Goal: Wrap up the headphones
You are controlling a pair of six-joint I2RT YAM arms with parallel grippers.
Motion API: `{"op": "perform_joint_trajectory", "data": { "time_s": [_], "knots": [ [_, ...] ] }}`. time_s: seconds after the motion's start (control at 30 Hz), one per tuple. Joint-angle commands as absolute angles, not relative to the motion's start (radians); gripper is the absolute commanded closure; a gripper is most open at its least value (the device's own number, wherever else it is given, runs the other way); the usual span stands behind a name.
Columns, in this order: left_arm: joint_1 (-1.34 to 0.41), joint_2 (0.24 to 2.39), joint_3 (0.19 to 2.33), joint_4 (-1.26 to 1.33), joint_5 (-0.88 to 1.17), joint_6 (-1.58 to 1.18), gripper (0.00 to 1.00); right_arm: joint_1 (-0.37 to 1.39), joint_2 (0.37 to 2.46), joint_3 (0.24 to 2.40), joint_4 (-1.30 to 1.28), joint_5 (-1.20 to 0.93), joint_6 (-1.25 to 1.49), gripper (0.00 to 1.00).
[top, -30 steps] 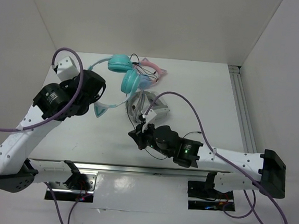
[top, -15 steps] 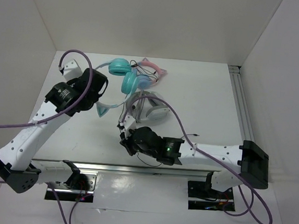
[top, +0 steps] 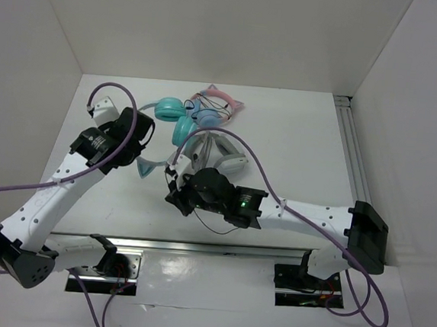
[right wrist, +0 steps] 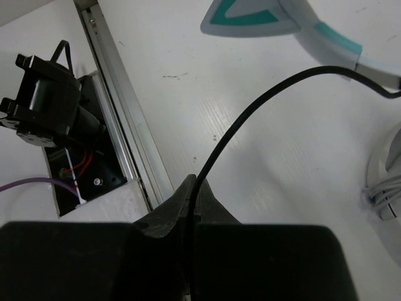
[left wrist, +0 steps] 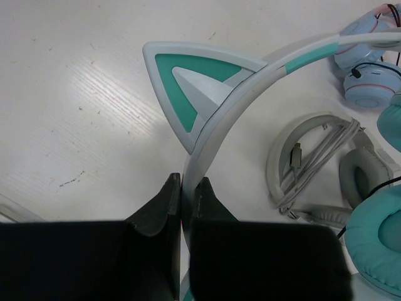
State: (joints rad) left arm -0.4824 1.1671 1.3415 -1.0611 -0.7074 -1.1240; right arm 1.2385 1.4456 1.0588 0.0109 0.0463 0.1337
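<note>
Barely begun — left gripper point(left wrist: 187, 191) pinches the headband point(left wrist: 216, 128) of the headphones point(top: 169, 110) at the table's point(top: 297, 140) far side, right gripper point(right wrist: 192, 188) clamps their black cable point(right wrist: 250, 116) — trailing loose, no turns wound yet.

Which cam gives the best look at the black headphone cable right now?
Right wrist: the black cable arcs large and sharp out of the right gripper, which is shut on it. Left wrist catches only a short bit at its right edge, by a teal ear cup. Top external shows a faint thin line at best.
</note>
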Motion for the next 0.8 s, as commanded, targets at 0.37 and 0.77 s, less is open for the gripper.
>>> {"op": "perform_joint_trajectory", "data": {
  "time_s": [0.37,0.77],
  "knots": [
    [-0.572,1.206,1.247,-1.006,-0.827,-1.126,1.0,1.158,1.41,1.261,-0.127,-0.012,-0.013,1.0],
    [-0.868,1.241,1.213,-1.193,-0.882,-1.215,1.0,1.051,1.331,1.311,-0.241,0.021,-0.109,1.0]
  ]
}}
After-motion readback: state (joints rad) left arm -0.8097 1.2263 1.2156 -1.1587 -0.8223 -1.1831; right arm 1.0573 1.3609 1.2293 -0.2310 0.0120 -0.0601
